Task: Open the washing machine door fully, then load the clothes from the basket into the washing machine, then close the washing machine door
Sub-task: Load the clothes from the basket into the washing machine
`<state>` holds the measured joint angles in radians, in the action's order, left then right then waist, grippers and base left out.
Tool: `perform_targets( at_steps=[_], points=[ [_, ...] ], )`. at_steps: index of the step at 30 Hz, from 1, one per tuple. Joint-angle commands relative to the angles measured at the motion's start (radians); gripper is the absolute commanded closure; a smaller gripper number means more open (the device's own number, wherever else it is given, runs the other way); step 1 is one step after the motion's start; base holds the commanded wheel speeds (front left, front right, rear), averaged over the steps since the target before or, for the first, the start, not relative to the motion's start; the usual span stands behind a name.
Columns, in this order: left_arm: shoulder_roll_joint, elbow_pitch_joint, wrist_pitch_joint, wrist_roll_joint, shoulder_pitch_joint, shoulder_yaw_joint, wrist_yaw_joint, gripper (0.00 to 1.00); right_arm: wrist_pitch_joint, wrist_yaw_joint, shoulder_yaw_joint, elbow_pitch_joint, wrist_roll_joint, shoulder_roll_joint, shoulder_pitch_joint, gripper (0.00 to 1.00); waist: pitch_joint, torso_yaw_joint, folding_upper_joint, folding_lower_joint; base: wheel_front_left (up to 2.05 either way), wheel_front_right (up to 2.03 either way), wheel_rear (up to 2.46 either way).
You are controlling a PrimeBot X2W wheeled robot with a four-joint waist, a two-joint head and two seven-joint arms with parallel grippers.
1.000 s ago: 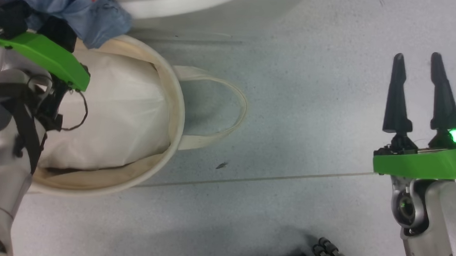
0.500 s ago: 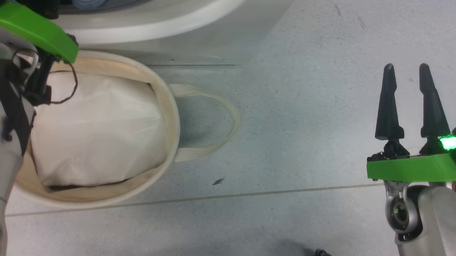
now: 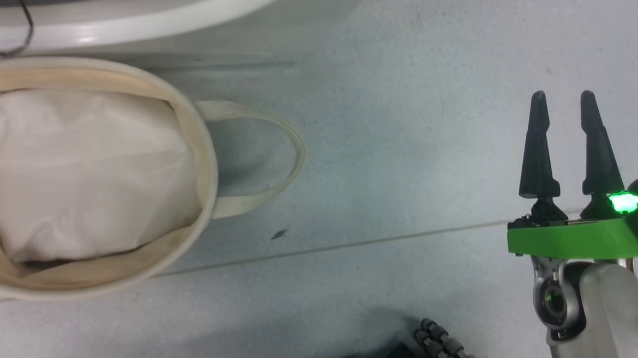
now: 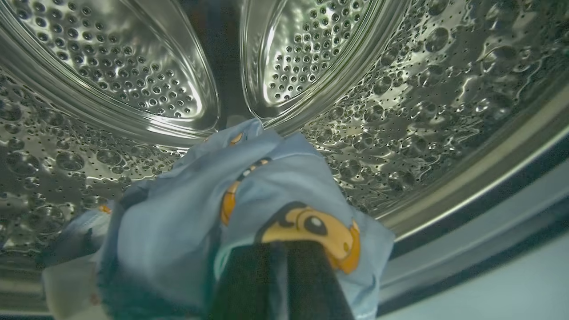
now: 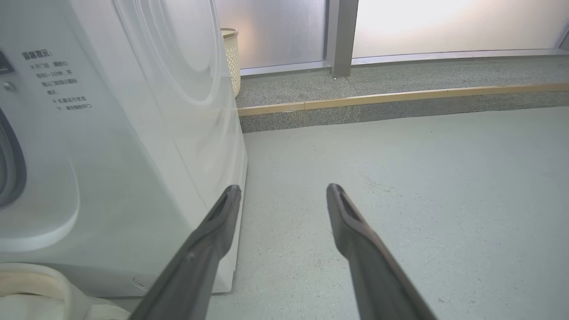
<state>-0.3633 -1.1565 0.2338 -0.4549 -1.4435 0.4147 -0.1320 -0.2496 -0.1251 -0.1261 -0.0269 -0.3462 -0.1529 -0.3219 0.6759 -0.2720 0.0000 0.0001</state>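
In the left wrist view my left gripper [image 4: 278, 250] is inside the shiny perforated drum [image 4: 422, 89], shut on a blue garment [image 4: 178, 218] with a brown-and-orange bear print that bunches over the fingers. The cream basket [image 3: 210, 168] stands on the floor before the white washing machine [image 3: 141, 22], holding plain white padding [image 3: 79, 172]. My right gripper [image 3: 562, 96] hovers open over bare floor, well right of the basket, nothing between its fingers [image 5: 213, 240]. The machine's side [image 5: 133, 133] is to its left. The door is out of view.
A loop handle [image 3: 293, 150] of the basket lies on the grey floor toward my right gripper. A woven bin [image 5: 231, 58] stands behind the machine by a raised ledge [image 5: 400, 95]. My dark wheeled base [image 3: 441, 349] shows at the bottom.
My left arm has gone up and out of the head view, carrying the blue garment from above the basket into the drum. The head camera has shifted. The right gripper stays open.
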Motion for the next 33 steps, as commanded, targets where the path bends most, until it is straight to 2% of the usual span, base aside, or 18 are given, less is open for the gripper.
perform_targets(
  at_steps=[1, 8, 16, 21, 22, 23, 26, 30, 33],
  points=[
    [-0.047, 0.000, 0.005, 0.014, -0.066, -0.004, 0.005, 1.00, -0.012, -0.006, -0.009, -0.036, -0.003, 0.005, 0.032, 0.00, 0.036, -0.021, 0.0000, -0.0001, 0.00, 0.00, 0.00],
    [-0.050, -0.022, 0.026, 0.034, -0.143, 0.002, 0.011, 1.00, -0.012, -0.006, -0.001, -0.052, 0.002, 0.014, 0.033, 0.00, 0.072, -0.033, 0.0000, -0.0001, 0.00, 0.00, 0.00],
    [-0.074, 0.033, 0.028, 0.068, -0.180, -0.015, 0.038, 1.00, -0.012, -0.006, -0.006, -0.056, 0.016, 0.023, 0.034, 0.00, 0.095, -0.020, 0.0000, -0.0001, 0.06, 0.06, 0.06],
    [-0.065, -0.029, 0.027, 0.071, -0.180, -0.017, 0.040, 1.00, -0.012, -0.006, -0.005, -0.054, 0.025, 0.030, 0.034, 0.00, 0.088, -0.017, 0.0000, -0.0001, 0.02, 0.02, 0.02],
    [-0.060, -0.055, 0.018, 0.066, -0.180, -0.018, 0.041, 0.58, -0.012, -0.006, -0.006, -0.053, 0.026, 0.031, 0.032, 0.00, 0.083, -0.019, 0.0000, -0.0001, 0.00, 0.00, 0.00],
    [-0.055, -0.074, 0.003, 0.062, -0.181, -0.019, 0.043, 0.00, -0.012, -0.006, -0.008, -0.053, 0.026, 0.031, 0.030, 0.00, 0.079, -0.021, 0.0000, -0.0001, 0.00, 0.00, 0.00],
    [-0.046, -0.110, -0.076, 0.055, -0.178, -0.014, 0.053, 0.00, -0.012, -0.006, -0.014, -0.051, 0.025, 0.033, 0.026, 0.00, 0.064, -0.027, 0.0000, -0.0001, 0.00, 0.00, 0.00],
    [-0.035, -0.129, -0.263, 0.047, -0.158, -0.004, 0.078, 0.00, -0.012, -0.006, -0.017, -0.041, 0.022, 0.030, 0.028, 0.00, 0.040, -0.032, 0.0000, -0.0001, 0.00, 0.00, 0.00],
    [-0.027, -0.132, -0.356, 0.042, -0.145, 0.003, 0.085, 0.00, -0.012, -0.006, -0.019, -0.037, 0.019, 0.029, 0.028, 0.00, 0.024, -0.037, 0.0000, -0.0001, 0.00, 0.00, 0.00]
  ],
)
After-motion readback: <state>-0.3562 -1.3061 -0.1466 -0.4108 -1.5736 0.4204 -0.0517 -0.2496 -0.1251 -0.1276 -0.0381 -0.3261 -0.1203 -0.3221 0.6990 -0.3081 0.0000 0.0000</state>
